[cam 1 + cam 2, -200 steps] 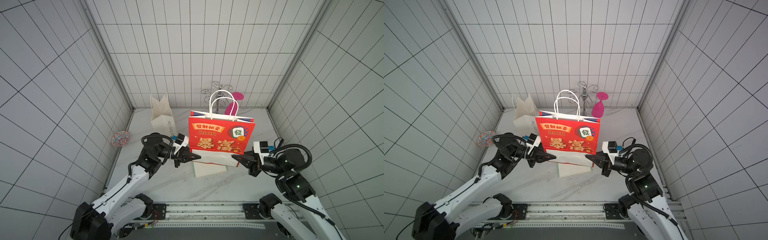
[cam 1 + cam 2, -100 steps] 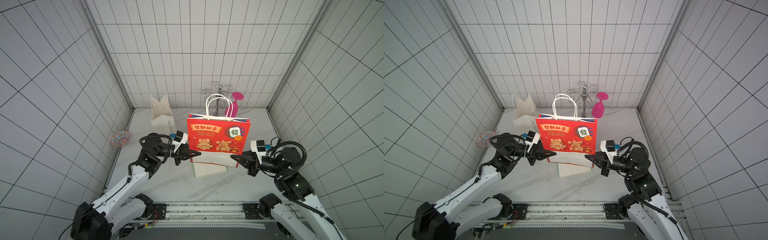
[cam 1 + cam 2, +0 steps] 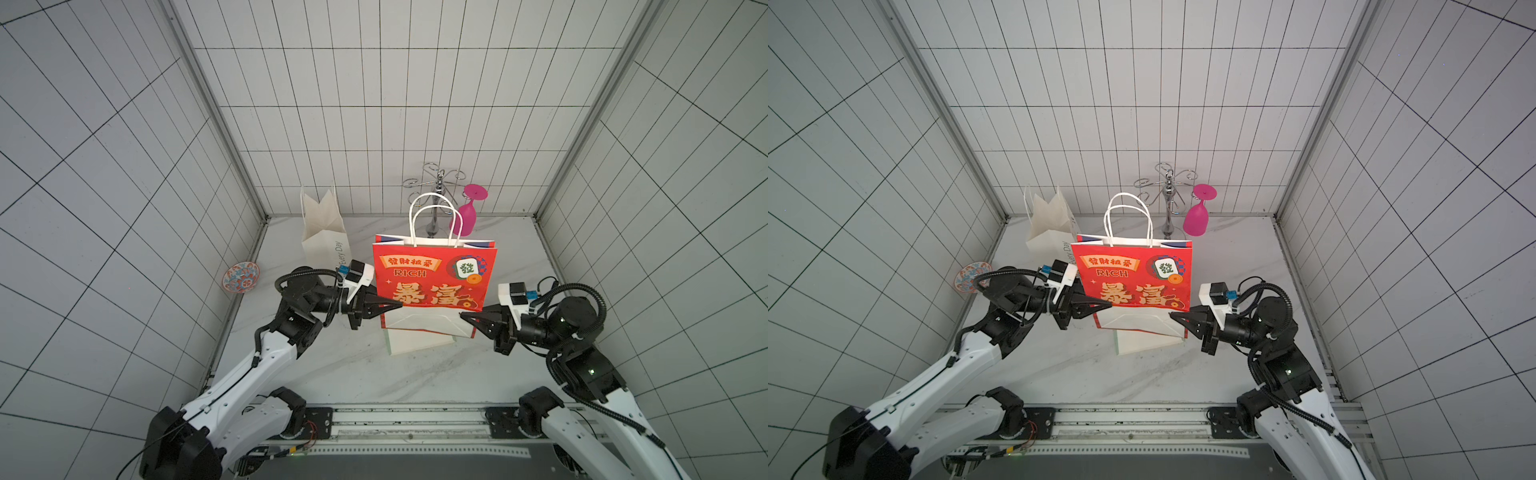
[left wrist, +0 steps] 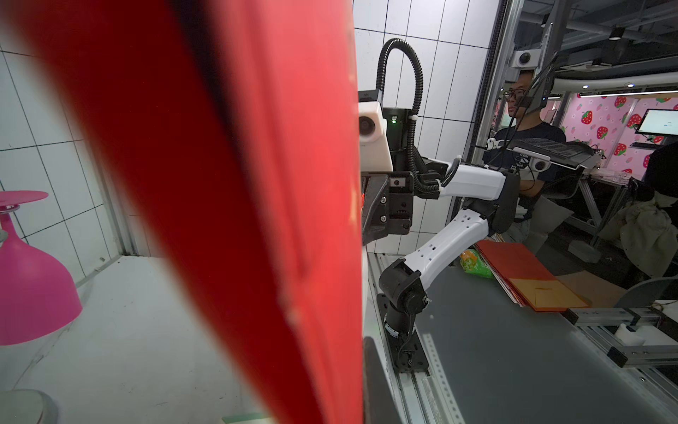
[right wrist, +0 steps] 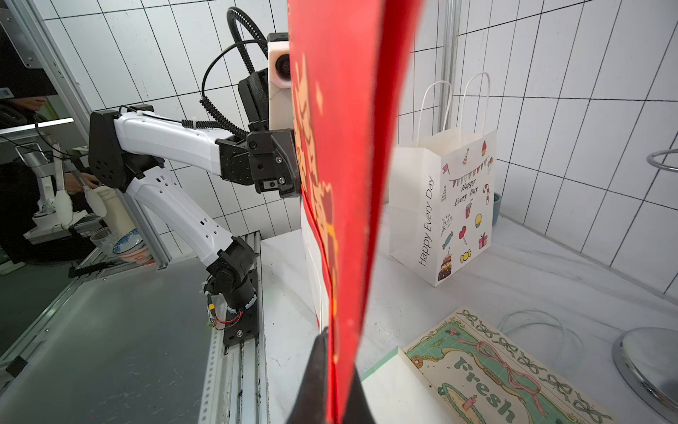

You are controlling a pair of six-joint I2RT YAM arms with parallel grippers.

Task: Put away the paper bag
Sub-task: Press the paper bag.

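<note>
The red paper bag (image 3: 432,270) (image 3: 1129,274) with white handles stands upright between my two arms in both top views, its white bottom panel folded toward the camera. My left gripper (image 3: 400,306) (image 3: 1109,306) is shut on its lower left edge. My right gripper (image 3: 462,314) (image 3: 1172,316) is shut on its lower right edge. In the left wrist view the red bag (image 4: 257,183) fills the middle and hides most of the left gripper (image 4: 361,396). In the right wrist view the bag's edge (image 5: 345,147) runs down into the shut right gripper (image 5: 335,385).
A white "Happy Every Day" bag (image 3: 324,232) (image 5: 451,205) stands at the back left. A flat "Fresh" bag (image 3: 419,338) (image 5: 488,378) lies under the red one. A metal rack (image 3: 434,199) with a pink goblet (image 3: 465,214) is behind. A patterned dish (image 3: 241,277) sits at the left wall.
The red bag has shifted slightly left and looks narrower. The right gripper has moved inward with it. Both grips have held.
</note>
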